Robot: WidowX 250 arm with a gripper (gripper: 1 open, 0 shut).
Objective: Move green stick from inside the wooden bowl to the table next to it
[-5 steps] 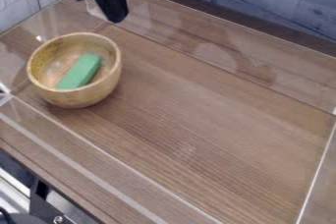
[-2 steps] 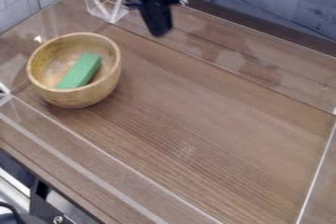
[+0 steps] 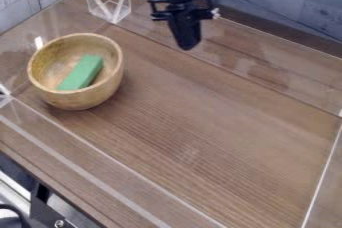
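A bright-green stick (image 3: 83, 71) lies flat inside the light-tan wooden bowl (image 3: 75, 70), which stands on the dark-brown table (image 3: 201, 122) at the left. My black gripper (image 3: 187, 42) hangs well to the right of the bowl, over the back part of the table. Its fingers point down and are shut together with nothing between them. It is clear of the bowl and the stick.
Clear acrylic walls (image 3: 160, 187) edge the tabletop on all sides. A small clear bracket (image 3: 107, 5) stands at the back left corner. Bare tabletop stretches right of the bowl and toward the front.
The gripper has travelled to the right along the back of the table, from above the bowl's far side to the table's middle, and sunk slightly. Bowl and stick have not moved.
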